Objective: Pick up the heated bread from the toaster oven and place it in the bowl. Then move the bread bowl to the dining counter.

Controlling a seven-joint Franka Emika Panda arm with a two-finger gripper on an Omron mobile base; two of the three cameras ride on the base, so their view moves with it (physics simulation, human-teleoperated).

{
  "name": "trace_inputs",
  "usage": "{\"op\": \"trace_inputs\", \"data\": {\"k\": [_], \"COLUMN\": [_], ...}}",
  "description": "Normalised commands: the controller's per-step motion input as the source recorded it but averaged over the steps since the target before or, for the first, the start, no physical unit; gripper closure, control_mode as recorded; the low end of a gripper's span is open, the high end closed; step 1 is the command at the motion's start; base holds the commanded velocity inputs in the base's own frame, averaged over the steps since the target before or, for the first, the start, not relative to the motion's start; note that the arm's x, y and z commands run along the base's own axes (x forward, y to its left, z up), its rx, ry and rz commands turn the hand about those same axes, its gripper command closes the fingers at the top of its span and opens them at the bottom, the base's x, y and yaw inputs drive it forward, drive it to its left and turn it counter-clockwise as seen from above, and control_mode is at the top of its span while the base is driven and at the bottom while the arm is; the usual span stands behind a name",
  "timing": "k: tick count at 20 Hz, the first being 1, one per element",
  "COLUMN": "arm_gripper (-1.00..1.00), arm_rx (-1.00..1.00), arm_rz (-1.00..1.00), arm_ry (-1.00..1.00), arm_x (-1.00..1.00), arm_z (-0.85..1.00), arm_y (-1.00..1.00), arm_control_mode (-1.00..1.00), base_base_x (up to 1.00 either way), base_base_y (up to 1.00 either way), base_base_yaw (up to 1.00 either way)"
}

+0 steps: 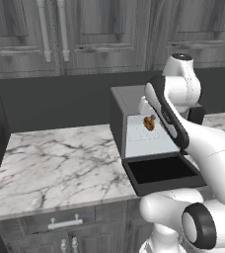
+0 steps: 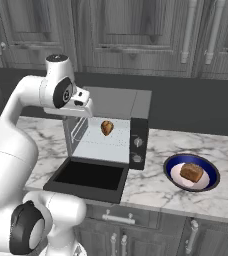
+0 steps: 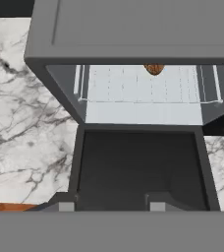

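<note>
The toaster oven (image 2: 106, 135) sits at frame centre on the marble counter (image 1: 60, 163), its black door (image 3: 138, 167) dropped flat. The heated bread (image 2: 107, 128) lies on the wire rack (image 3: 143, 86) deep inside the white cavity, top centre of the hand view. The gripper (image 3: 109, 204) hangs above the open door, well apart from the bread; 2 finger tips stand partly apart, holding nothing. At lower right, the blue bowl (image 2: 208, 167) contains a brown bread piece (image 2: 191, 172)
</note>
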Motion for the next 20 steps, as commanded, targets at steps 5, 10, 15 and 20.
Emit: {"op": "trace_inputs", "data": {"k": [5,10,15,20], "arm_gripper": [-1.00,-1.00,-1.00,-1.00], "arm_rx": [-0.01,0.01,0.00,0.00], "arm_rz": [0.00,-0.07,0.00,0.00], "arm_ry": [0.00,-0.03,-0.09,-0.20], "arm_x": [-0.19,-0.07,0.02,0.01], "arm_z": [-0.07,-0.54,-0.51,-0.36], "arm_y": [0.02,-0.15,-0.29,-0.52], "arm_control_mode": [-1.00,-1.00,-1.00,-1.00], "base_base_x": [0.00,0.00,0.00,0.00], "base_base_y": [0.00,0.00,0.00,0.00], "base_base_yaw": [0.00,0.00,0.00,0.00]}}
